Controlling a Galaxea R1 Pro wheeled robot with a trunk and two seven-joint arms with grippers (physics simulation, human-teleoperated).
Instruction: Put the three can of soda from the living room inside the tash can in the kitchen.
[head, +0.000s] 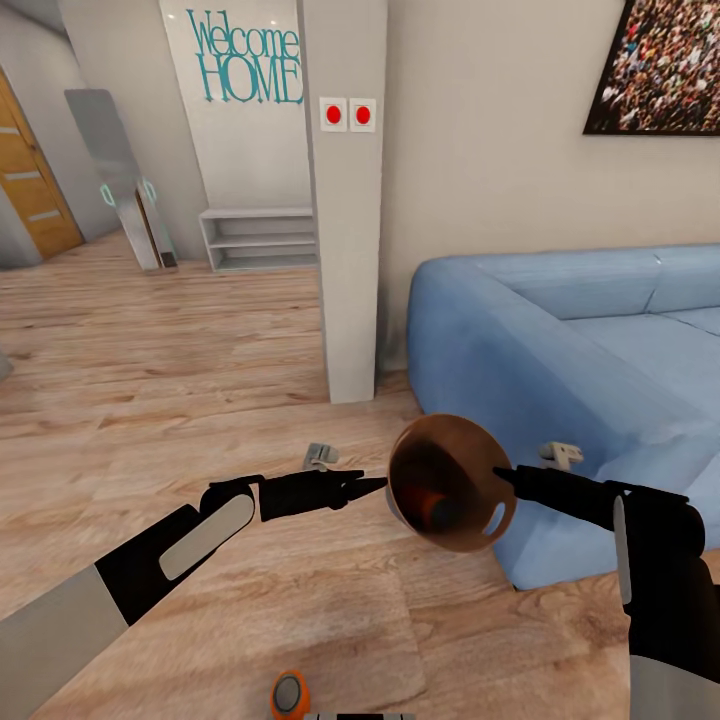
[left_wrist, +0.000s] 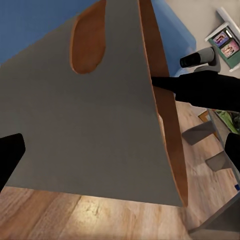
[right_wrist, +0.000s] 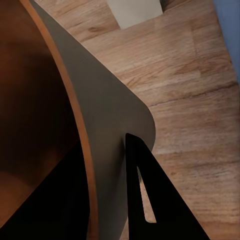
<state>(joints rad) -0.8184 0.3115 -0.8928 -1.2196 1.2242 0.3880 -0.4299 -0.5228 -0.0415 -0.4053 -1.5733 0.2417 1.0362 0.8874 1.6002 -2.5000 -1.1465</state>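
An orange can of soda (head: 290, 694) lay on the floor (head: 200, 400) nearest the robot. Beyond it, the right gripper's (head: 503, 476) jaws pinched the tash can's (head: 450, 482) rim, orange showing inside. The left gripper (head: 372, 485), jaws' spread unclear, hovered beside it. Behind stood the sofa (head: 560, 340).

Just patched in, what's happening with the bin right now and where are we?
The robot stands in the living room beside the light-blue sofa, holding the coppery brown round trash can up over the pale wood floor. The right tool is clamped on the can's rim, one finger inside and one outside. The left tool reaches the opposite side; whether it grips is unclear. Something orange glows inside the can, likely a soda can. Another orange can shows low in the head view.
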